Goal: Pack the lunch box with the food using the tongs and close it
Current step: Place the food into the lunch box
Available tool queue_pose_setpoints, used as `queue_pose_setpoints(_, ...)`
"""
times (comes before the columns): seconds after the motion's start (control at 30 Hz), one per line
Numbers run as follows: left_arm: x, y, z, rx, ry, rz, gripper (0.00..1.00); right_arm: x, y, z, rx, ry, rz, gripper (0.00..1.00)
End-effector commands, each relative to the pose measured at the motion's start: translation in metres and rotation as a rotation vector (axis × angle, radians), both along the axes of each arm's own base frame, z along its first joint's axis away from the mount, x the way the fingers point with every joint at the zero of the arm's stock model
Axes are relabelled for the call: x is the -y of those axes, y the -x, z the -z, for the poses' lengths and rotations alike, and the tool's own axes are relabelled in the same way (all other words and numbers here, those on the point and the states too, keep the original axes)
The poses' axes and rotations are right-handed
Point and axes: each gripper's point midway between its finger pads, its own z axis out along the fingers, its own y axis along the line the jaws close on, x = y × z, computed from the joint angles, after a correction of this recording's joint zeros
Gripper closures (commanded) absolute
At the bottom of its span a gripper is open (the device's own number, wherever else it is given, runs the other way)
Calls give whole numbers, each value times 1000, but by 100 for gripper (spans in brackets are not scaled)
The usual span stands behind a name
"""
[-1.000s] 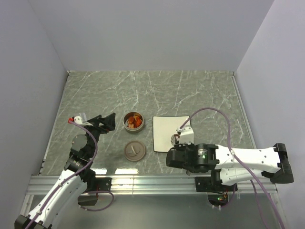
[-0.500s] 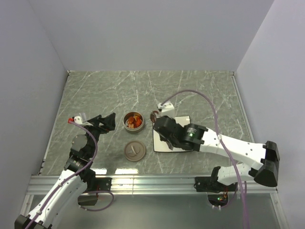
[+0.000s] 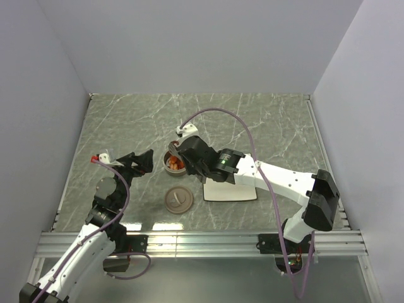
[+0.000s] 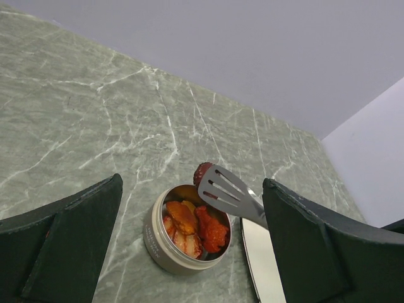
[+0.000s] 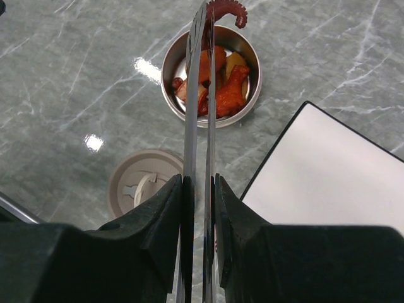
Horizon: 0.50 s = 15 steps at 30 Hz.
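The lunch box (image 3: 166,165), a small round silver tin, stands open with several orange-red pieces of food (image 4: 196,224) inside. My right gripper (image 3: 184,155) hangs over it, shut on the tongs (image 5: 190,126). The tongs' two thin arms are squeezed together between my right gripper's (image 5: 197,183) fingers. At the tongs' tip (image 4: 230,192), a dark red curled piece (image 5: 227,7) is pinched above the tin's far rim (image 5: 167,82). The lid (image 3: 178,199) lies flat just in front of the tin. My left gripper (image 3: 142,161) stands open to the left of the tin, holding nothing.
A white square plate (image 3: 230,189) lies right of the tin and lid, under my right forearm. In the right wrist view the plate (image 5: 328,170) shows bare. Grey walls close the table on the left, back and right.
My right arm has swung left from over the plate to above the tin, carrying the tongs and the red piece. The left arm has stayed still.
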Motion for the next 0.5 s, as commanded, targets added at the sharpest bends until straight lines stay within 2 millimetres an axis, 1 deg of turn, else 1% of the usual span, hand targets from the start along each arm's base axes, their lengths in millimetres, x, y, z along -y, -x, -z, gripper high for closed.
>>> queue_pose_setpoints(0.0, 0, -1, -6, 18, 19, -3, 0, -16, -7, -33, 51, -86, -34, 73)
queue_pose_setpoints(0.13, 1, -1, -5, 12, 17, 1, 1, -15, -5, -27, 36, -88, -32, 73)
queue_pose_setpoints(0.3, 2, -1, -5, 15, 19, 4, 1, -15, -3, -14, 5, -85, -26, 73)
queue_pose_setpoints(0.33, 2, -1, -4, 12, 18, 4, 1, -14, -3, -10, -2, -81, -25, 73)
queue_pose_setpoints(0.47, 2, 0, -4, 15, 20, 6, 1, -10, -2, -4, -18, -92, -15, 73)
